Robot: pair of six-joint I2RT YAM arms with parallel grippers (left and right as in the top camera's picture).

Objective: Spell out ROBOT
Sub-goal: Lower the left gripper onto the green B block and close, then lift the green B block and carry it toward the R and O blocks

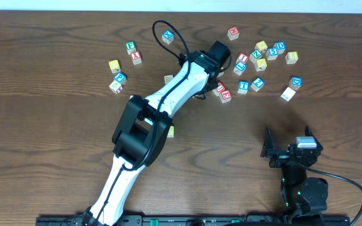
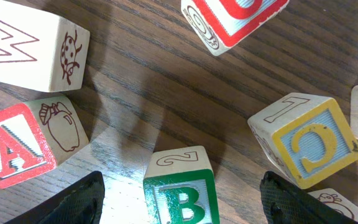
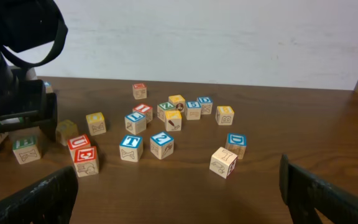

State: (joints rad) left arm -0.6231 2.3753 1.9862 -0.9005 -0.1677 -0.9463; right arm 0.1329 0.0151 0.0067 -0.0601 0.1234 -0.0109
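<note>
My left gripper (image 2: 179, 208) is open, low over the table, with a green B block (image 2: 180, 193) standing between its two fingers, untouched. Around it lie a red A block (image 2: 14, 146), a W block (image 2: 23, 50), a yellow C block (image 2: 316, 146) and a red-edged block (image 2: 235, 18). In the overhead view the left gripper (image 1: 222, 63) reaches into the upper middle block cluster. My right gripper (image 3: 179, 193) is open and empty, near the table's front right (image 1: 291, 150). Ahead of it lie a blue T block (image 3: 130, 148) and a red E block (image 3: 86, 160).
Several letter blocks are scattered at the upper right (image 1: 259, 63), with a smaller group at the upper left (image 1: 121, 69). A lone yellow block (image 1: 170, 130) lies beside the left arm. A pale picture-faced block (image 3: 222, 162) sits nearest the right gripper.
</note>
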